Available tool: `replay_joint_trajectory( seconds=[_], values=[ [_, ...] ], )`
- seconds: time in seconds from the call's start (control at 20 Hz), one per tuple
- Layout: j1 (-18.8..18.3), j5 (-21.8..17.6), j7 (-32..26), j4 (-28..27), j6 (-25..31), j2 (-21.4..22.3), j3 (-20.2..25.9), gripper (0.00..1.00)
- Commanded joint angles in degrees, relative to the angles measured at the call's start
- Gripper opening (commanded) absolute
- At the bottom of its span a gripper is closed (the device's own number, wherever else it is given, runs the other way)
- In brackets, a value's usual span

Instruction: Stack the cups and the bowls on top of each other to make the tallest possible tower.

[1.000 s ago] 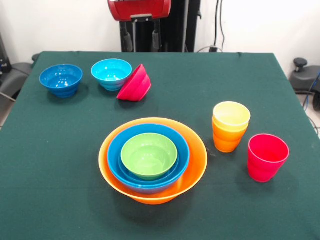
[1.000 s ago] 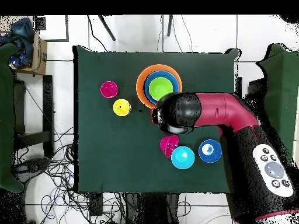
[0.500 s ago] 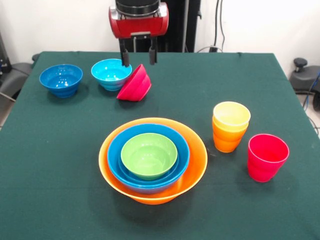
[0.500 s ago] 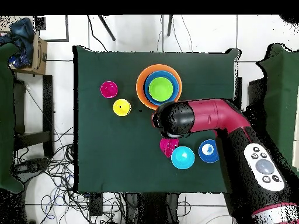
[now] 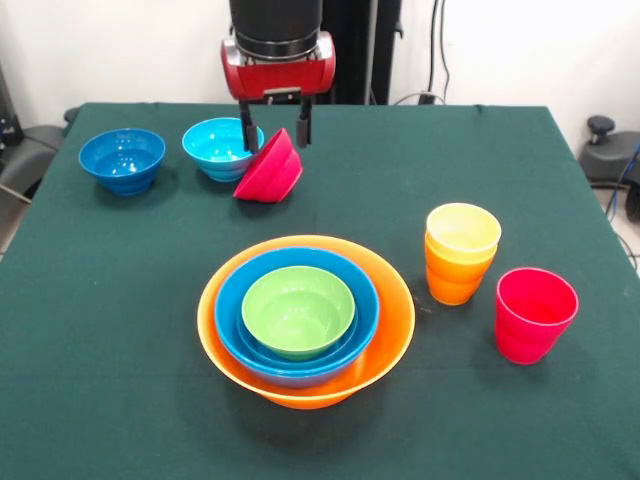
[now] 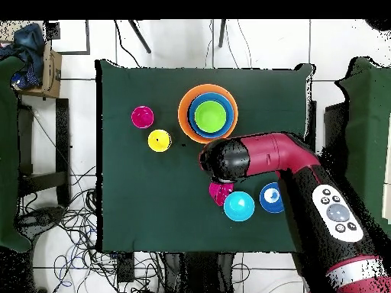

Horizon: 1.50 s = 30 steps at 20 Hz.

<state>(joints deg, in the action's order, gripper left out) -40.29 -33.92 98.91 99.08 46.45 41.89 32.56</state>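
Red bowl (image 5: 270, 167) tilted against light-blue bowl (image 5: 222, 147) near tabletop's (image 5: 120, 330) far edge, gripper (image 5: 274, 138) spread open, above its raised rim.

My gripper (image 5: 276, 134) hangs over the tilted bowl (image 5: 270, 168), which leans on a second bowl (image 5: 222, 147); a third bowl (image 5: 122, 159) lies beyond that. The tower (image 5: 305, 318) and cups (image 5: 461, 253) stand well apart on the bench (image 5: 120, 300).

Red and black arm (image 6: 282, 156), red wrist housing, two dark fingers (image 5: 246, 128)
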Motion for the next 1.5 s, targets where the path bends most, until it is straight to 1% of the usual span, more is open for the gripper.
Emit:
replay_joint_trajectory(
  seconds=[0.05,0.2,0.35,0.55,1.1,1.2,1.3,1.35,1.4,1.45,1.5],
  values=[
    [0.7,-5.7,-7.4,1.1,-3.4,-4.2,0.1,1.00],
    [0.7,-6.9,-7.1,0.6,-4.1,-5.1,-0.2,1.00],
    [1.0,-9.2,-6.6,-0.9,-5.6,-7.5,-1.1,1.00],
    [1.3,-11.0,-6.0,-2.3,-6.6,-9.7,-1.6,1.00],
    [1.5,-13.2,-4.7,-4.1,-7.5,-12.4,-1.6,1.00],
    [1.3,-13.1,-4.8,-3.3,-7.4,-11.9,-1.4,1.00],
    [0.1,-11.4,-5.7,-0.8,-6.2,-9.3,-0.3,1.00],
    [-1.1,-9.1,-6.9,1.5,-4.6,-6.6,1.1,1.00],
    [-1.7,-7.9,-7.4,2.7,-3.7,-5.0,1.9,1.00],
    [-2.8,-5.7,-8.5,4.5,-2.0,-2.6,3.3,1.00],
    [-3.4,-4.6,-9.0,5.4,-1.4,-1.4,3.9,1.00]
  ],
)
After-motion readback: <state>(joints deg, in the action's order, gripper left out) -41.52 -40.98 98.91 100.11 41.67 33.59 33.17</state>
